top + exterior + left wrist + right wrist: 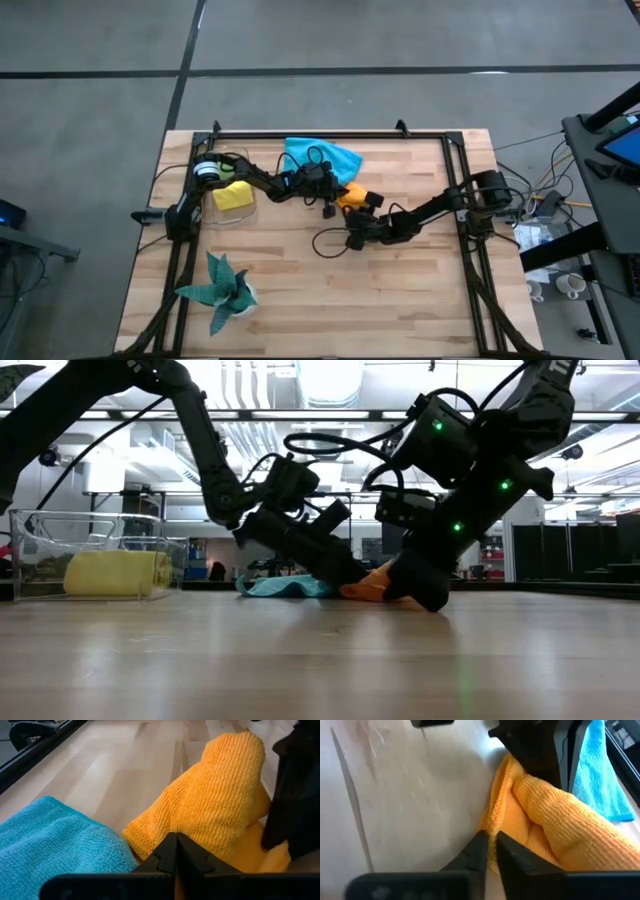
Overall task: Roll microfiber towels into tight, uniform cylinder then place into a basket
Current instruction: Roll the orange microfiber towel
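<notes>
The orange towel (352, 192) lies bunched at mid-table, raised into a hump (220, 795). My left gripper (337, 200) comes at it from the table's left, shut on it. My right gripper (354, 212) comes from the right, shut on its edge. The blue towel (322, 157) lies spread just beyond, flat on the table. A yellow towel (115, 573) lies rolled inside the clear basket (30, 540) at the left. My left gripper has its shut fingertips (175, 847) against the orange towel's left side, slanting down from the table's left. Whether cloth lies between the tips, the fingers themselves hide. The towel rises bunched beyond them, its lower part on the table. My right gripper pinches the orange towel's hemmed edge (492, 827) between its two fingertips (477, 847), slanting down from the table's right and near side. Several folded layers bunch up beside the hold. The rest of the towel lies on the table, slack.
A teal spiky plant in a white pot (222, 290) stands near the front left. A black metal frame (330, 132) runs round the table's edges. Bare wood (400, 290) lies toward the near edge.
</notes>
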`<action>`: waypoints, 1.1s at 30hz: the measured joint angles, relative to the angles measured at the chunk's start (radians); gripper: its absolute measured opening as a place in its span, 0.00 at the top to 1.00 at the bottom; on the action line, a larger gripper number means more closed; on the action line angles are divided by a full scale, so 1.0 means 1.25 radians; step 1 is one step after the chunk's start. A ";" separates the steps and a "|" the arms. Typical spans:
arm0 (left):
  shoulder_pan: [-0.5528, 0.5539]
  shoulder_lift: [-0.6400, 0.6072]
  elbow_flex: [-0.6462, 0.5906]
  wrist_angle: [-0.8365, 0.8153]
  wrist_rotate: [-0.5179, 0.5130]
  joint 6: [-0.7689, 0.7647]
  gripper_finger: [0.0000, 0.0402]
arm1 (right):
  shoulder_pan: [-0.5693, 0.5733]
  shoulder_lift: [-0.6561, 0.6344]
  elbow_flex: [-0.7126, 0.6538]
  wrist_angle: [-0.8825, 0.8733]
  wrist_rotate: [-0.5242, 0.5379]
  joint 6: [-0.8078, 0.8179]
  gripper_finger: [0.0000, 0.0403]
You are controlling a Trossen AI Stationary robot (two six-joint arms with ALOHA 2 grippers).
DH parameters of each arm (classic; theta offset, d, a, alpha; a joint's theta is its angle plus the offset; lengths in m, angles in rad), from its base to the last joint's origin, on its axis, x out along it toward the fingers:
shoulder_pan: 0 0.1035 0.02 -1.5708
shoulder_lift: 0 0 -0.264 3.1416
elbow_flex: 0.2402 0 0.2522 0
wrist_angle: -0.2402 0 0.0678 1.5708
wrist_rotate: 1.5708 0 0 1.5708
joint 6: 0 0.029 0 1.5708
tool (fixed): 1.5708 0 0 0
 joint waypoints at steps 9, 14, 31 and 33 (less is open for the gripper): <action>-0.014 0.000 0.000 -0.006 -0.001 -0.027 1.00 | 0.000 -0.019 0.000 -0.118 0.002 0.011 0.98; -0.031 0.000 0.002 -0.011 -0.001 0.008 1.00 | 0.000 -0.048 -0.003 -0.200 0.000 -0.005 0.98; -0.060 0.001 0.010 -0.024 0.002 0.009 1.00 | 0.000 -0.130 -0.020 -0.372 -0.035 -0.018 0.95; -0.060 0.001 0.014 -0.024 0.000 0.009 1.00 | 0.000 -0.131 -0.020 -0.370 -0.040 -0.005 0.93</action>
